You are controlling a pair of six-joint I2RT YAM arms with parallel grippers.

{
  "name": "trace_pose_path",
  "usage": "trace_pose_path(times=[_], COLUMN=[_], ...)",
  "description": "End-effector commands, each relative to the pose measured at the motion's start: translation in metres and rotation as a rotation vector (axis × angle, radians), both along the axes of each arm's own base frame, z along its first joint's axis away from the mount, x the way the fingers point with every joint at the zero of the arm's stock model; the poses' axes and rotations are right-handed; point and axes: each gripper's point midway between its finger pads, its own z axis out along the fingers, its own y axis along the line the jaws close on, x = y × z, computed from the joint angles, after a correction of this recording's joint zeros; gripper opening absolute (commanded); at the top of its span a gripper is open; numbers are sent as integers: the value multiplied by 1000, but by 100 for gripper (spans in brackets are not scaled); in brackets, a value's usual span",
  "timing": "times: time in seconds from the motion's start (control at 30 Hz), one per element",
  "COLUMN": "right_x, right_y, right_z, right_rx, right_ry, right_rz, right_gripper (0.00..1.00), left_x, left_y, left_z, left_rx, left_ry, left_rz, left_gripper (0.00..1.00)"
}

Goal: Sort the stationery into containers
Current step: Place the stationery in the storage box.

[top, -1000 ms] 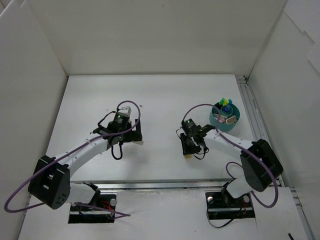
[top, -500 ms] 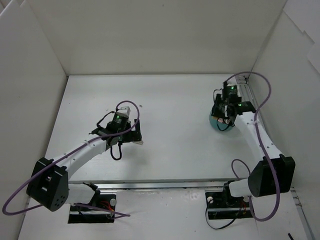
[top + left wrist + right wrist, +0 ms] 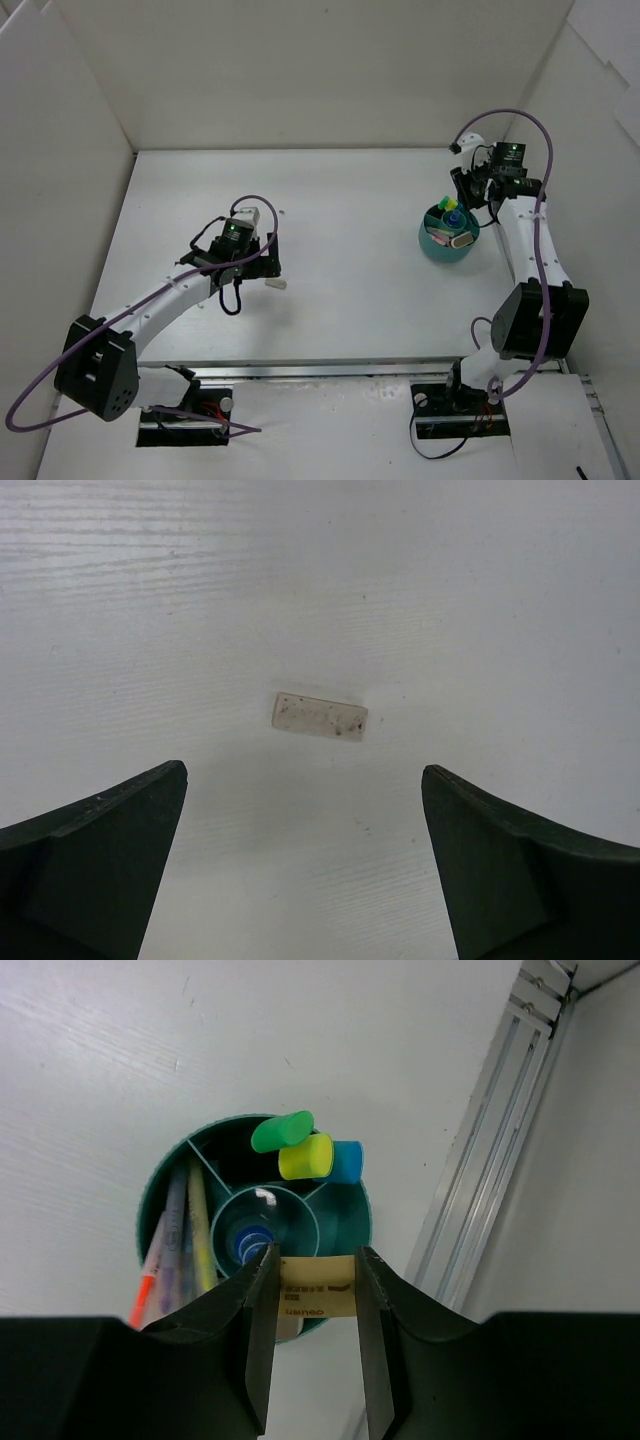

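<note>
My right gripper (image 3: pixel 316 1256) is shut on a tan cube (image 3: pixel 317 1286) with dark print, held above the near rim of the round teal container (image 3: pixel 350 1222). Inside the container stand highlighters with green (image 3: pixel 283 1130), yellow (image 3: pixel 305 1156) and blue (image 3: pixel 349 1161) caps. Pens (image 3: pixel 178 1245) fill its left section and a blue-capped clear pen (image 3: pixel 246 1244) its centre cup. In the top view the container (image 3: pixel 436 250) sits at the right, with the right gripper (image 3: pixel 472 193) over its far side. My left gripper (image 3: pixel 303 768) hangs open above the table. A small beige piece (image 3: pixel 320 715) lies just ahead of it, untouched.
A metal rail (image 3: pixel 490 1120) runs along the table's right edge, close to the container. White walls (image 3: pixel 320 70) enclose the table on three sides. The beige piece (image 3: pixel 275 283) lies near the middle left, beside the left gripper (image 3: pixel 245 265).
The right arm swung from the table's middle to the container, carrying the tan cube, and now holds it over the container. The left gripper shifted slightly.
</note>
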Motion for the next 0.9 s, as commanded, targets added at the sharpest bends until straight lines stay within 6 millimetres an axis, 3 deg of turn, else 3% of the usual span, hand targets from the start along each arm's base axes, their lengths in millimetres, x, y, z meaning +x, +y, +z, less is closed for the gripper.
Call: trace_pose_path(times=[0.0, 0.13, 0.33, 0.53, 0.77, 0.87], right_x=[26, 30, 24, 21, 0, -7], right_y=[-5, -24, -46, -45, -47, -36], right_z=[15, -15, -33, -53, -73, -74], right_rx=[-191, -345, -434, -379, -381, -360], right_ry=[-82, 51, 173, 198, 240, 223], right_rz=[275, 365, 396, 416, 479, 531], right_gripper=[0, 0, 0, 0, 0, 0], left_x=[23, 22, 24, 42, 43, 40], left_y=[-6, -5, -9, -23, -31, -35], left_z=[32, 27, 24, 23, 19, 19], left_rx=[-14, -9, -30, -43, -77, -89], left_ry=[-90, -70, -55, -34, -10, -11], left_rz=[-5, 8, 15, 10, 3, -1], left_gripper=[100, 99, 100, 100, 100, 99])
